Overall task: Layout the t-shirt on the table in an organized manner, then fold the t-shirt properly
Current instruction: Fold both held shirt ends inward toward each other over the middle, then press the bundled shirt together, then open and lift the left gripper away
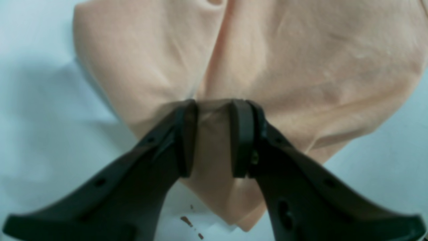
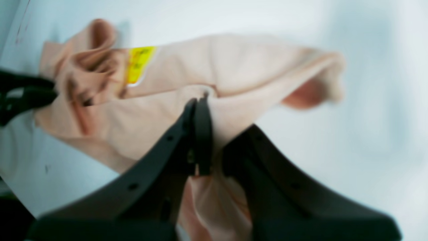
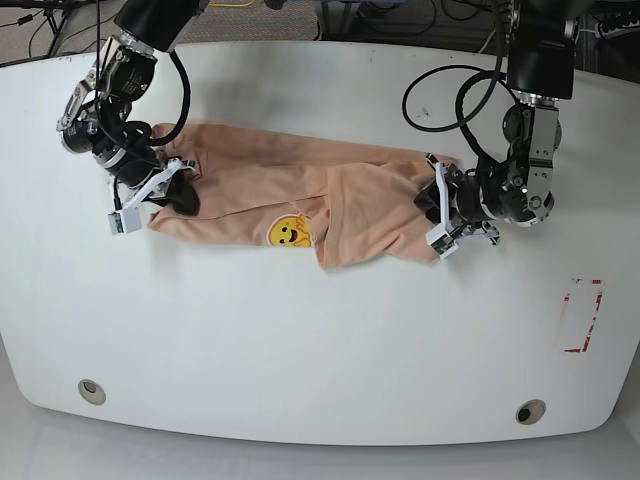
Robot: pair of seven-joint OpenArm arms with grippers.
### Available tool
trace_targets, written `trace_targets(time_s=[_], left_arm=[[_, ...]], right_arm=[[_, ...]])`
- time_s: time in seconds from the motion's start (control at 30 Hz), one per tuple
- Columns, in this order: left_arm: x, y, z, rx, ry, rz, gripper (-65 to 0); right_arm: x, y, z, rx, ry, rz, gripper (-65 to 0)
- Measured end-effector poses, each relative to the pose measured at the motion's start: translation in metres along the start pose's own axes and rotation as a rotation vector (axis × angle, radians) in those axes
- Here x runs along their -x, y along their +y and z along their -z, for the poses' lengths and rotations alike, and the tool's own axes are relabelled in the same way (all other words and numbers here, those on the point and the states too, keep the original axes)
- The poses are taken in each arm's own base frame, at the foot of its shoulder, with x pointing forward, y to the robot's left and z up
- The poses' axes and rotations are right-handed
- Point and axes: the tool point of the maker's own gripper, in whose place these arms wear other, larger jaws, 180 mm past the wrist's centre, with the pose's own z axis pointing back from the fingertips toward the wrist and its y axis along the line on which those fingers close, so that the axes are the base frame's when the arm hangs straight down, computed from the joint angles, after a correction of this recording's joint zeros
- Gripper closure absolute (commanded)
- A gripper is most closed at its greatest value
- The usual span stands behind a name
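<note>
The peach t-shirt [image 3: 350, 190] lies bunched in a long strip across the white table [image 3: 300, 340], with its yellow smiley print [image 3: 286, 232] facing up near the front edge of the cloth. At the strip's right end in the base view, my left gripper [image 3: 440, 206] is shut on the fabric. The left wrist view shows the t-shirt [image 1: 301, 67] pinched between the pads of that gripper [image 1: 214, 112]. At the left end, my right gripper [image 3: 177, 190] is shut on a bunched edge. In the right wrist view, the t-shirt [image 2: 250, 67] runs between the nearly closed fingers of this gripper [image 2: 219, 122].
A red dashed rectangle [image 3: 583, 315] marks the table at the right. Two round grommet holes [image 3: 91, 390] [image 3: 530, 411] sit near the front edge. Black cables [image 3: 450, 100] loop over the table behind the left arm. Red specks [image 1: 187, 221] show below the cloth.
</note>
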Motion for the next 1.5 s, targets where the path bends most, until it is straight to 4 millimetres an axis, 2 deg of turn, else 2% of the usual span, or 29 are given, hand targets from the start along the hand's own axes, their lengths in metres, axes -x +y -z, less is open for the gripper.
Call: trace_targets(time_s=[0.13,0.37,0.63,0.77,0.87,1.0,1.17,1.43,1.5], left_arm=[[-0.005,-0.003,0.007,-0.026,0.016,0.027,-15.8],[-0.023,-0.005,0.019,-0.122,0.073,0.100,-15.8],[-0.033,-0.013,0.026,-0.146,0.085,0.110,-15.8],[-0.039,-0.019,0.030,-0.142,0.076,0.105,-15.8],[-0.044,-0.025,0.033,-0.133,0.069,0.099,-15.8],[-0.050,-0.035,0.037,-0.113,0.055,0.093,-15.8],[-0.053,-0.044,0.038,-0.099,0.049,0.091,-15.8],[-0.056,-0.054,0.024,-0.087,0.037,0.099,-15.8],[-0.063,-0.057,0.019,-0.067,-0.004,0.080,-16.0]], right_arm=[[-0.015,0.026,-0.004,-0.025,-0.034,-0.090,-1.0],[-0.026,0.071,0.000,-0.098,-0.047,-0.205,-0.8],[-0.028,0.110,0.015,-0.188,-0.059,-0.210,-0.8],[-0.037,0.137,0.024,-0.257,-0.092,-0.215,-0.8],[-0.044,0.150,0.028,-0.285,-0.114,-0.212,-0.8],[-0.051,0.160,0.035,-0.317,-0.129,-0.196,-0.8],[-0.052,0.161,0.049,-0.342,-0.115,-0.159,-0.8],[-0.054,0.159,0.053,-0.349,-0.133,-0.139,-0.8],[-0.054,0.159,0.054,-0.350,-0.130,-0.136,-0.8]])
